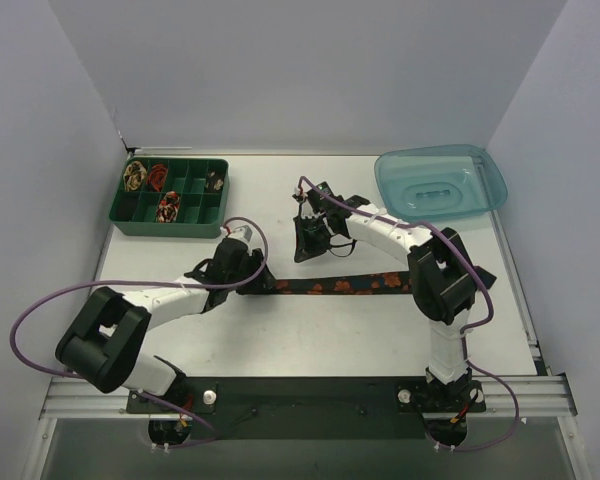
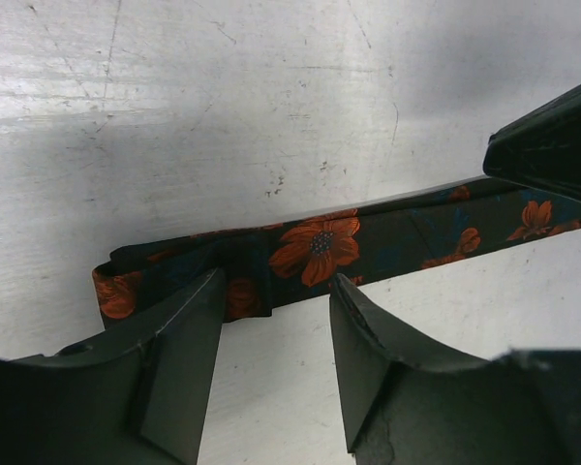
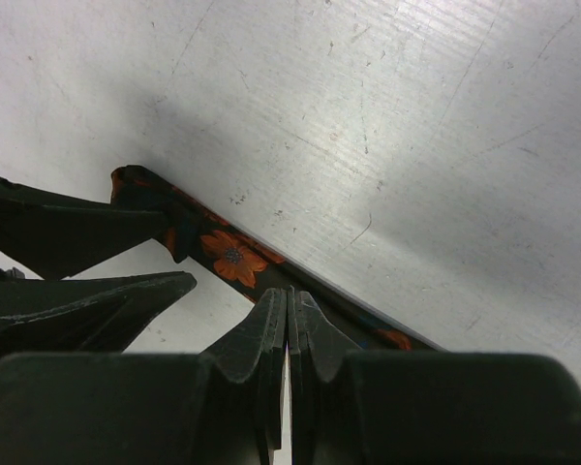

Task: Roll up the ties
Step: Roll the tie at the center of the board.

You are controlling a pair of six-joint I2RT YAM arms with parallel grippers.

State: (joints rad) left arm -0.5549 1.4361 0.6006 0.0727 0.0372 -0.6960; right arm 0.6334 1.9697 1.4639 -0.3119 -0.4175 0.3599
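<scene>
A dark tie with orange-red flowers [image 1: 350, 286] lies flat across the middle of the table. Its left end is folded back on itself; it also shows in the left wrist view [image 2: 397, 237]. My left gripper [image 1: 258, 280] is open at that folded end, its tips [image 2: 276, 281] at the tie's near edge and nothing between them. My right gripper [image 1: 305, 252] is shut, its tips [image 3: 288, 294] just over the tie [image 3: 232, 257], a little right of the left gripper. I see no cloth between its fingers. Small rolled ties [image 1: 168, 207] sit in the tray.
A green compartment tray [image 1: 195, 228] stands at the back left with several rolled ties in it. A clear blue tub [image 1: 440, 182] stands upright at the back right. Purple cables loop around both arms.
</scene>
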